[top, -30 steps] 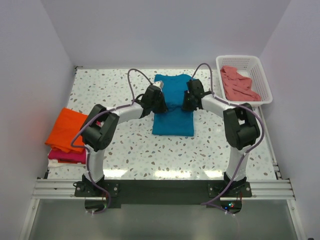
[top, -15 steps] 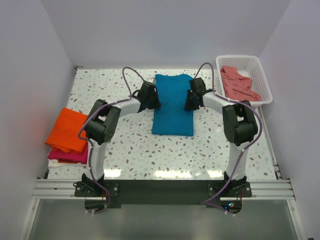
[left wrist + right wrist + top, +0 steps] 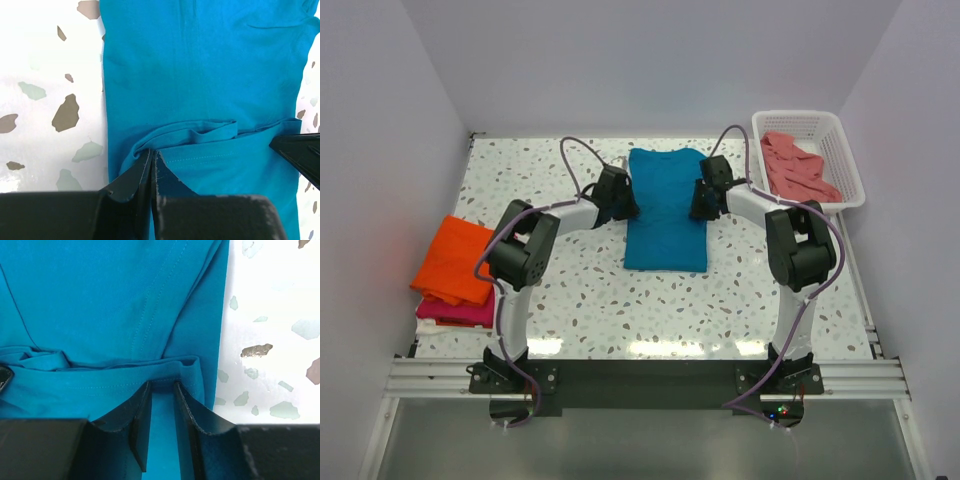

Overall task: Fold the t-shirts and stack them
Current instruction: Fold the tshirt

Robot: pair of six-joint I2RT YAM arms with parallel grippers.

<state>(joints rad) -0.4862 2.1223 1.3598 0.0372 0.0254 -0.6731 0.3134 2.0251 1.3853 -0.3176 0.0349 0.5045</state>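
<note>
From above, we count four shirts. The teal-blue t-shirt (image 3: 666,215) lies flat as a long, narrow rectangle at the far middle of the speckled terrazzo table (image 3: 610,300). The orange t-shirt (image 3: 453,258) sits folded on top of the magenta-red t-shirt (image 3: 455,313) at the table's left edge. The salmon-pink t-shirt (image 3: 797,166) lies crumpled inside one white plastic lattice basket (image 3: 806,118) at the far right. The left gripper (image 3: 621,197) meets the teal shirt's left edge and the right gripper (image 3: 701,200) its right edge, level with each other.

In the left wrist view, we see smooth, soft teal-blue t-shirt (image 3: 200,70) cloth with a stitched hem. A raised, wrinkled ridge crosses it. The left gripper (image 3: 152,153) is clenched on the near end of that ridge, its two black fingers pressed together with cloth pinched between them. One finger of the right gripper (image 3: 299,151) shows at the ridge's far end.

In the right wrist view, the teal-blue t-shirt (image 3: 100,300) shows a double seam line and the same bunched ridge. The right gripper (image 3: 162,388) is opening at the fold at the shirt's edge. Its two fingers (image 3: 142,410) stand a narrow slit apart, with cloth filling the slit.
</note>
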